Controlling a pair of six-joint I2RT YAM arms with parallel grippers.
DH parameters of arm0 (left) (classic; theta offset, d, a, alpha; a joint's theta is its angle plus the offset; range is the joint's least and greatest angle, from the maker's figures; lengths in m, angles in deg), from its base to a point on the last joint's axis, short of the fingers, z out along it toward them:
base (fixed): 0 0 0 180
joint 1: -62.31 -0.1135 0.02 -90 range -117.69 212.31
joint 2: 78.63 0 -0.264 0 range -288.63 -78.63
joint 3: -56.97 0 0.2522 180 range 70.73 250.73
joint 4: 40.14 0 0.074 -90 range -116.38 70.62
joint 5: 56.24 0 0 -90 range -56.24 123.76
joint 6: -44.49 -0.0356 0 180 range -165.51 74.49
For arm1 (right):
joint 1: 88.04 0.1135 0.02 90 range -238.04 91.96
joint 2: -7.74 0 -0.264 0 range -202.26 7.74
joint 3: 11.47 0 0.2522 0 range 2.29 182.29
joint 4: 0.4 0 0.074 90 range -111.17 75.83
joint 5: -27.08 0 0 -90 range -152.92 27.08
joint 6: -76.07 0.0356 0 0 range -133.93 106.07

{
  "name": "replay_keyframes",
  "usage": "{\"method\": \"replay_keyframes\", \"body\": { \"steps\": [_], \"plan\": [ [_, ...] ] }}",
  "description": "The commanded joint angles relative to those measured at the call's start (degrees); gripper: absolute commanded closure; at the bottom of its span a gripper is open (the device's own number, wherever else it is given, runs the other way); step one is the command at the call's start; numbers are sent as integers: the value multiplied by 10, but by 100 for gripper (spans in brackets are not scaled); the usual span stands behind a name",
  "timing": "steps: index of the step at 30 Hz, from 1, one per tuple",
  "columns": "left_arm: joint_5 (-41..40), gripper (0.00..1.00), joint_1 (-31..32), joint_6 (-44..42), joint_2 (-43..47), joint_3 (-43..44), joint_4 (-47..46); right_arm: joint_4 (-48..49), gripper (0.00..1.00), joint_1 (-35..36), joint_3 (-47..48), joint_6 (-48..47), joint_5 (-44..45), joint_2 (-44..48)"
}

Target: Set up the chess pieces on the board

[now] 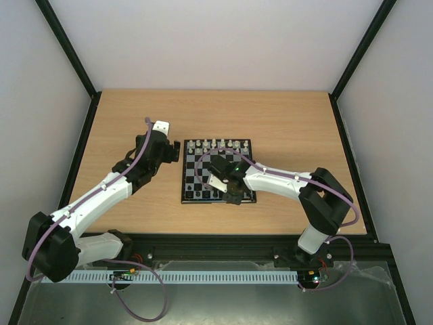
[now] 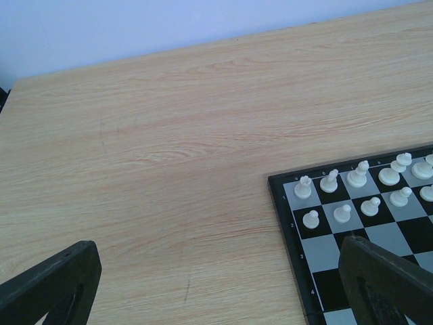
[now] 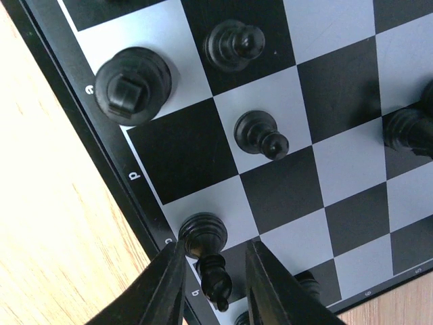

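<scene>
The board (image 1: 203,177) lies mid-table, with white chess pieces (image 1: 218,144) lined up along its far edge. My right gripper (image 1: 232,198) hovers over the board's near edge. In the right wrist view it (image 3: 215,245) is open, its fingers straddling a black piece (image 3: 205,235) that stands on a pale square by the rim (image 3: 88,128); a gap shows on the right side. More black pieces (image 3: 260,133) stand nearby. My left gripper (image 1: 169,150) hangs left of the board's far corner, open wide (image 2: 218,245) over bare wood, with white pieces (image 2: 344,213) to its right.
A square-topped black piece (image 3: 132,84) and another black piece (image 3: 233,44) stand along the same rim. The board's corner (image 2: 287,223) lies just inside the left gripper's right finger (image 2: 379,277). Black frame posts and pale walls enclose the wooden table (image 1: 291,128).
</scene>
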Motion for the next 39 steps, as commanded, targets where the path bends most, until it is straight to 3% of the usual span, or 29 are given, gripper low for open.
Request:
{"method": "replay_keyframes", "body": {
  "steps": [1,7,12,17,19,20,23,27,34,39],
  "plan": [
    [-14,1,2,11,1,11,-2,-30,71,5,10,12,-9,27],
    [-36,1,-3,55,-23,18,5,-32,64,-26,-2,12,-46,114],
    [-40,1,-7,46,-57,33,5,-8,61,-112,-20,25,-119,182],
    [-63,1,-8,117,-20,-15,-42,40,60,-206,-61,51,-192,237],
    [-20,1,-8,106,-16,-20,-39,49,60,-241,-66,65,-224,241],
    [12,3,-8,97,-12,-24,-38,48,60,-264,-65,70,-242,242],
    [157,23,-7,44,5,-49,-67,66,61,-312,-82,90,-293,260],
    [286,38,1,16,-8,-53,-96,93,61,-360,-123,119,-344,293],
    [279,57,96,18,-188,108,17,132,59,-416,-180,153,-359,376],
    [277,59,140,53,-282,232,70,145,59,-424,-187,154,-349,391]
  ]
}}
